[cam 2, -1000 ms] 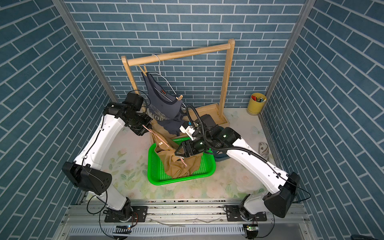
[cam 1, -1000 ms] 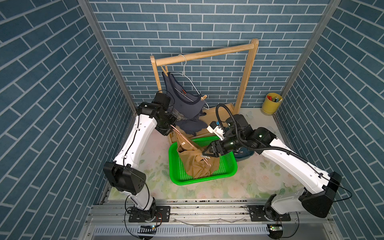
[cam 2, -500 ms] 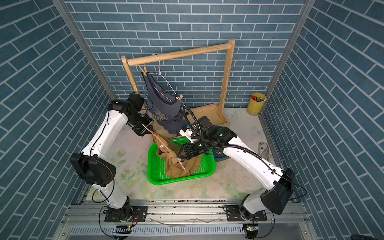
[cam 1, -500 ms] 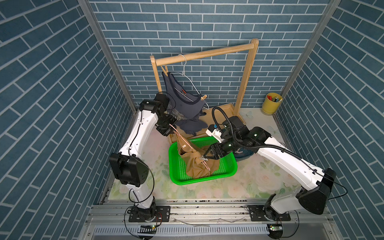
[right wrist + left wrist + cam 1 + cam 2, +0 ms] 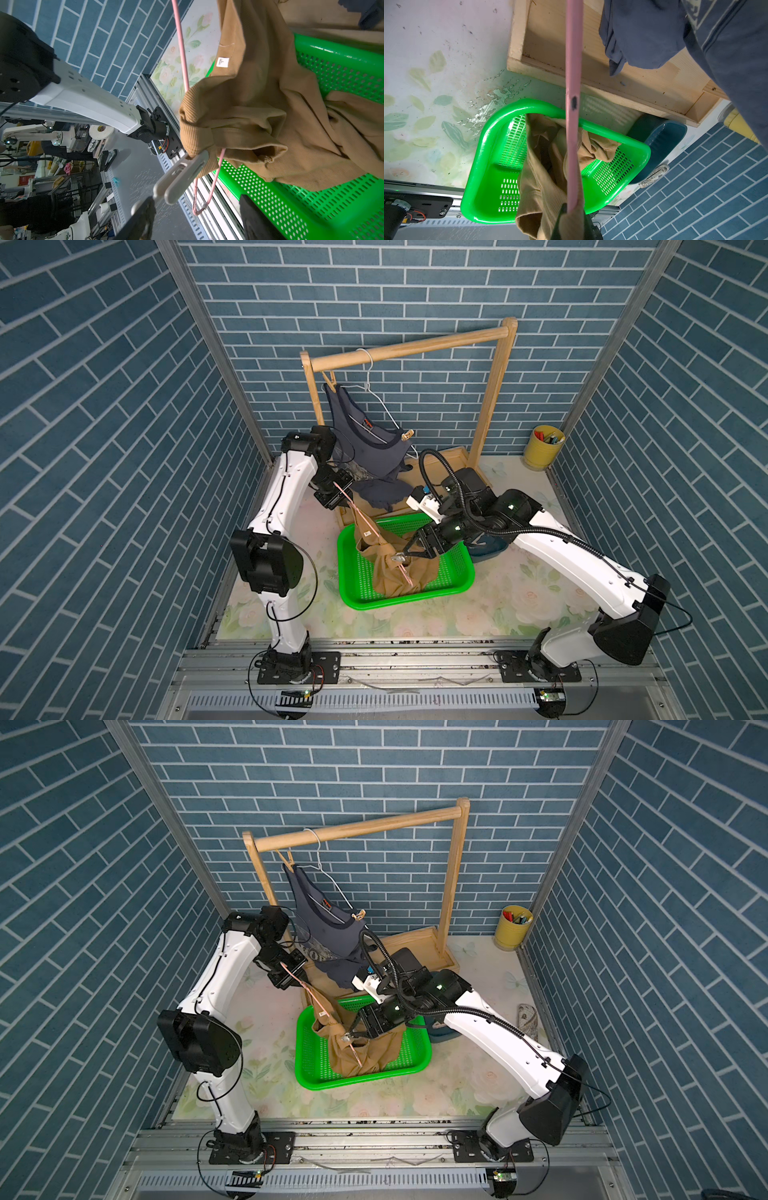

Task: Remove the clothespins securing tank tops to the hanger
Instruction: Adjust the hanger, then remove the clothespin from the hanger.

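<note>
**STATUS: CLOTHESPIN ON TAN TANK TOP**

The left gripper (image 5: 336, 492), above the far-left corner of the green basket (image 5: 345, 572), is pressed together on the pink hanger (image 5: 572, 83). The tan tank top (image 5: 390, 572) hangs from this hanger into the basket. One clothespin (image 5: 182, 173) clamps bunched tan fabric above the basket's middle. The right gripper (image 5: 194, 201) has its jaws spread, and the clothespin's tail lies just beside one of its fingers (image 5: 141, 218). Behind the basket, the dark grey-blue tank top (image 5: 365, 448) hangs from the wooden rack (image 5: 415, 350), with a second clothespin (image 5: 408, 433) on its strap.
</note>
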`<state>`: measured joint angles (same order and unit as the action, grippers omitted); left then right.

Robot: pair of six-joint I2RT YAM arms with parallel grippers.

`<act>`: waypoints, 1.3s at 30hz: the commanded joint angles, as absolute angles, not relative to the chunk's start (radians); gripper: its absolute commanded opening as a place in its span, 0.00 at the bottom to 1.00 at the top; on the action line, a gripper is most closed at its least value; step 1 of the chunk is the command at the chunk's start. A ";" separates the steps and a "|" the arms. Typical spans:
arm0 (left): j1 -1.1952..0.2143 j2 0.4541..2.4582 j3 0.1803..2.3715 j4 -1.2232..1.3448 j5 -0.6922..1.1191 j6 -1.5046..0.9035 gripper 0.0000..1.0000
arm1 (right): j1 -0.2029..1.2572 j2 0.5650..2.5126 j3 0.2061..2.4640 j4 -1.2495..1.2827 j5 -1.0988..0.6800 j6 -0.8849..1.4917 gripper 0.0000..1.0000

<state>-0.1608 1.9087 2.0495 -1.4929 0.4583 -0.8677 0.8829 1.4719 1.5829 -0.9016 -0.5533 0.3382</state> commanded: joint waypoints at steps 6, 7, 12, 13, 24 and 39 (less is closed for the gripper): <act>-0.153 1.919 2.053 -1.524 0.493 -0.848 0.00 | 0.923 1.490 1.691 -0.937 -0.517 0.367 0.67; -0.153 1.918 2.050 -1.521 0.492 -0.850 0.00 | 0.933 1.499 1.698 -0.951 -0.509 0.363 0.67; -0.153 1.911 2.033 -1.504 0.502 -0.857 0.00 | 0.983 1.537 1.718 -0.992 -0.460 0.345 0.67; -0.153 1.910 2.030 -1.502 0.502 -0.860 0.00 | 0.992 1.545 1.723 -1.004 -0.443 0.344 0.66; -0.153 1.885 1.977 -1.455 0.525 -0.887 0.00 | 1.044 1.583 1.744 -1.057 -0.335 0.321 0.47; -0.153 1.867 1.933 -1.425 0.524 -0.891 0.00 | 1.061 1.593 1.750 -1.042 -0.297 0.339 0.12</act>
